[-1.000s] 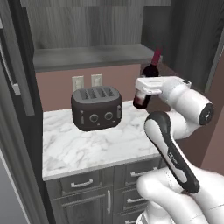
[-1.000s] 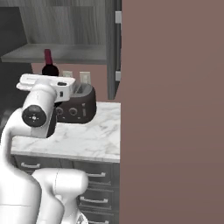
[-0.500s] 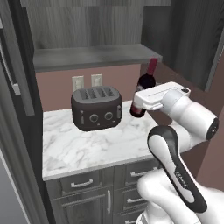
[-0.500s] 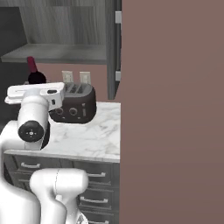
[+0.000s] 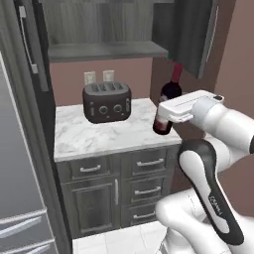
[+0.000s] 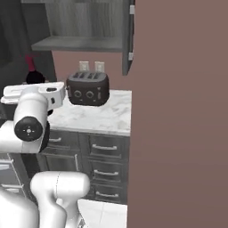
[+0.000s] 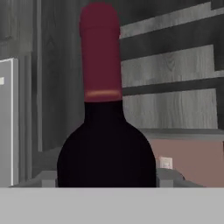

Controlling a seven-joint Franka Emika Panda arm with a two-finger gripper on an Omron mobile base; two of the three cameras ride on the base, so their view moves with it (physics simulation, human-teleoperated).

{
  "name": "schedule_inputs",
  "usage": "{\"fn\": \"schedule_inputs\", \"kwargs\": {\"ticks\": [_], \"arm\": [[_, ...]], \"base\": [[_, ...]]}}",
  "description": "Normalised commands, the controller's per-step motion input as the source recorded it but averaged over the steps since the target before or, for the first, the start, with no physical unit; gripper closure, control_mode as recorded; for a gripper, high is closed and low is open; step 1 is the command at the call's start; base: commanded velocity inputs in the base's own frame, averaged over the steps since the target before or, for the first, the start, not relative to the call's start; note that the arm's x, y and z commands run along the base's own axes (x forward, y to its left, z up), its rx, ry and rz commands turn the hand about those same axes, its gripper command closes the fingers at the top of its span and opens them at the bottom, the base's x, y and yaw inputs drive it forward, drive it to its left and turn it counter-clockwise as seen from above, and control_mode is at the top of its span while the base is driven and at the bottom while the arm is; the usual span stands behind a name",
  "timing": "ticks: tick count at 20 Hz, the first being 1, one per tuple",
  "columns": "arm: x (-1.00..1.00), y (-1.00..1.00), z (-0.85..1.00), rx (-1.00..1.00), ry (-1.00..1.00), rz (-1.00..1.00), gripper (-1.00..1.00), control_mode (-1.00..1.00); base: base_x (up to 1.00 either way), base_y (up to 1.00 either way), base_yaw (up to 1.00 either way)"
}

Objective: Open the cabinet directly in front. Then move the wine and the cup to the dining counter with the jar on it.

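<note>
- the wine (image 5: 169,101) sits right of centre in my left base view, upright with a slight tilt, lifted clear of the marble counter (image 5: 99,139) and hanging past its right front corner.
- my gripper (image 5: 163,119) is clamped around the bottle's lower body; the white hand covers the label, and the red neck and dark shoulders stand above it.
- in the hand view the wine (image 7: 105,131) fills the middle, red foil up top, dark glass below, with a grey finger (image 7: 168,177) against each side at the bottom.
- in the right base view i see just the red neck and a dark shoulder of the wine (image 6: 32,73) at the left edge, behind the arm.
- the toaster (image 5: 106,101) stands on the counter left of the bottle, well apart from it.
- the cabinet (image 5: 106,49) above is open, its lower shelf bare where i can see it; one door (image 5: 196,34) swings out at upper right.
- drawers (image 5: 144,183) run below the counter.
</note>
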Motion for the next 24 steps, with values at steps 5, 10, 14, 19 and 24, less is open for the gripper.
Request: {"fn": "schedule_inputs", "kwargs": {"ticks": [5, 10, 14, 19, 24], "arm": [[0.00, 0.00, 0.00, 0.00, 0.00, 0.00, 1.00, 1.00], [0.00, 0.00, 0.00, 0.00, 0.00, 0.00, 1.00, 1.00], [0.00, 0.00, 0.00, 0.00, 0.00, 0.00, 1.00, 1.00], [0.00, 0.00, 0.00, 0.00, 0.00, 0.00, 1.00, 1.00], [0.00, 0.00, 0.00, 0.00, 0.00, 0.00, 1.00, 1.00]], "base": [[-0.86, 0.00, 0.58], [-0.16, 0.00, 0.95], [-0.06, 0.00, 0.97], [-0.06, 0.00, 0.98], [-0.09, 0.00, 0.97]]}}
